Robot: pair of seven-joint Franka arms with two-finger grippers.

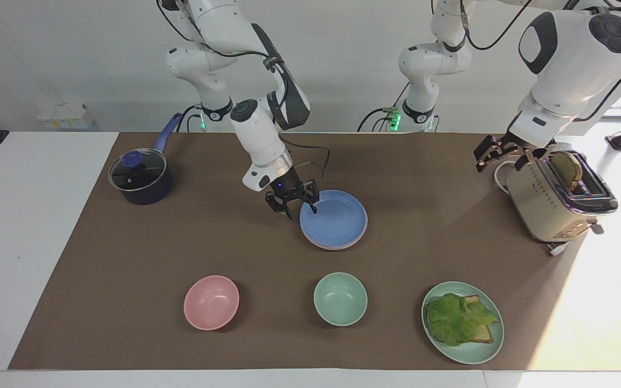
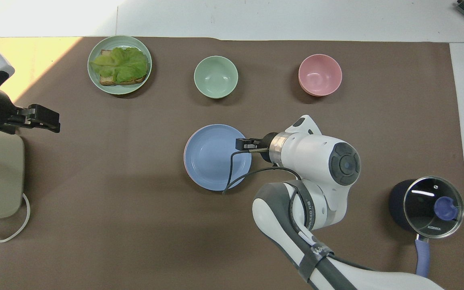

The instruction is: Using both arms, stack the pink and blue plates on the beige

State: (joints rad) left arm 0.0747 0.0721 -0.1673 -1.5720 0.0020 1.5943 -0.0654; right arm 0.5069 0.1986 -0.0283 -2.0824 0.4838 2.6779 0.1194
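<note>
1. I am holding my right hand (image 1: pixel 301 209) low at the rim of the blue plate (image 1: pixel 333 217), on the side toward the right arm's end of the desk (image 1: pixel 127 280). Its fingers are spread, one to each side of the rim, and pinching nothing.
2. The blue plate is lying flat near the middle of the desk, on top of the pink plate (image 1: pixel 333 246). Only a thin pink edge is showing under it. The blue and pink plates are hiding the beige plate, so I cannot tell that it is at the bottom of the stack.
3. I am judging the step in hand to be the letting go. To do it well, I am aiming to keep the fingers wide until both tips are clear of the rim.
4. I am planning to rise straight up first and only then swing away. A sideways pull from this height could catch the rim and drag the blue plate off centre.
5. I am watching the cable that is hanging over the plate in the overhead view, since it could brush the rim as I go.
6. My left hand (image 1: pixel 496 151) is waiting, spread and holding nothing, over the toaster (image 1: pixel 556 199) at the left arm's end of the desk, well apart from the stack.
7. Before calling the job done, I am meaning to check that the rims are lining up evenly all round.
</note>
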